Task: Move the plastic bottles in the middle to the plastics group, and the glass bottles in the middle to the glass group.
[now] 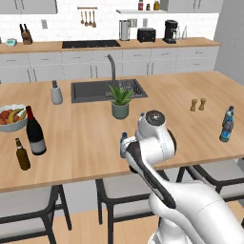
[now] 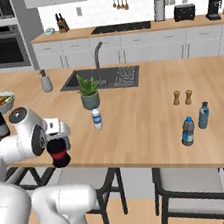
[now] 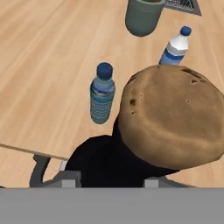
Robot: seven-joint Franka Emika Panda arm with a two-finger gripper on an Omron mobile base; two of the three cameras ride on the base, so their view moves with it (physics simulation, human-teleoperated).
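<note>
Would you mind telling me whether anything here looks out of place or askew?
Nothing is spilled or toppled. Only the squat dark bottle stands out: the gripper holds it near the front edge of the counter.

Wooden island counter (image 1: 86,143) is seen under the gripper (image 2: 58,148). A blue-capped bottle (image 3: 101,94) is stood just ahead of the hand. A white-label bottle (image 3: 175,47) is placed further ahead, with the potted plant (image 2: 89,94) and sink (image 2: 110,77) beyond it. Wine bottle (image 1: 35,132), beer bottle (image 1: 22,155) and fruit bowl (image 1: 10,117) are set well to the hand's left. Shakers (image 2: 182,97) and two water bottles (image 2: 188,131) are set well to its right.
</note>
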